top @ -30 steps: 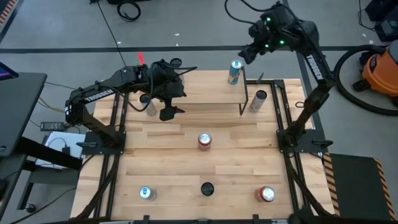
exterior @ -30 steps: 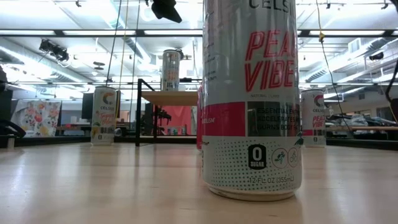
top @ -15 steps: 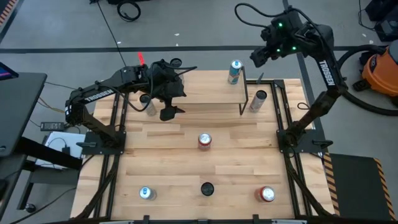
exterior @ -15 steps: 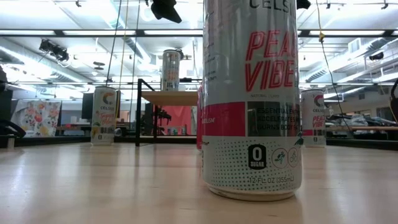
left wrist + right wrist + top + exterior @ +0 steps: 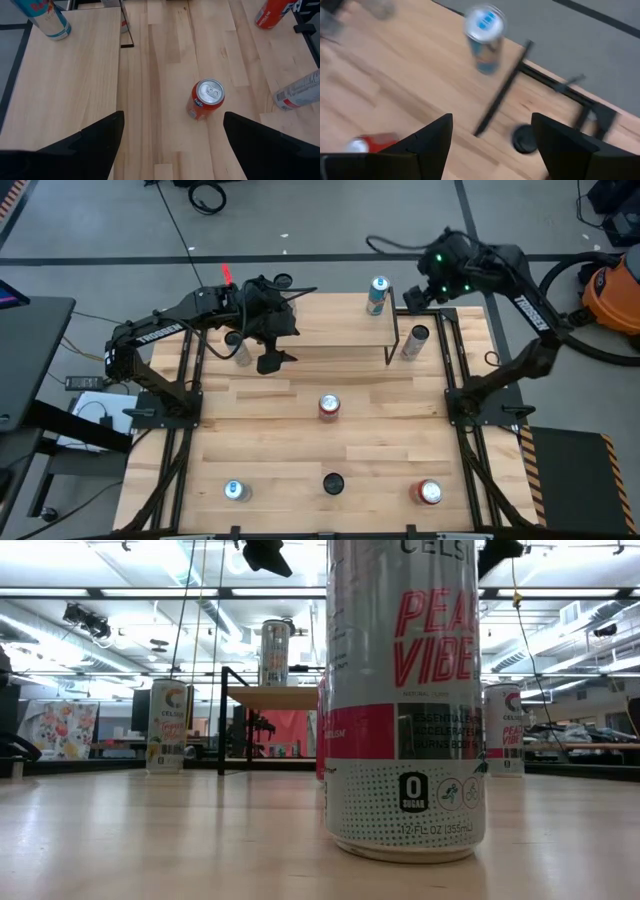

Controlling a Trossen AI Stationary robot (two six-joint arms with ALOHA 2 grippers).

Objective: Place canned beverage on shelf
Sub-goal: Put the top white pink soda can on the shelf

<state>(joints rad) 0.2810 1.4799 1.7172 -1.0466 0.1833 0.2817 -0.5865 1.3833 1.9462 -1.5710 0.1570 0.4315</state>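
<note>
Since a second ago the right arm has swung its wrist down and toward the right edge of the tabletop [image 5: 260,435]; the right gripper [image 5: 408,297] now hangs just beside the shelf's right end, its fingers [image 5: 427,142] apart and holding nothing. A blue-topped can [image 5: 377,295] stands upright on the shelf [image 5: 330,325] at its far right corner, exactly where it stood before, and free of the gripper. From the right wrist view the same can [image 5: 485,37] shows blurred on the light board, with a black leg of the shelf running past it.

Over the shelf's left end the left gripper [image 5: 268,350] has not shifted, fingers [image 5: 97,137] wide apart and empty, looking down at the bare board and at a red can [image 5: 205,100] standing near the middle of the tabletop.

A silver can [image 5: 415,341] stands on the tabletop just beyond the shelf's right legs. Another can [image 5: 240,352] stands by the left legs, partly under the left arm. Along the near edge stand a blue-topped can [image 5: 233,490] toward the left corner and a red-and-white can [image 5: 428,493] toward the right corner, with a black-topped can [image 5: 333,483] between them. At table height, one tall pink-and-white can [image 5: 405,700] fills the frame.
</note>
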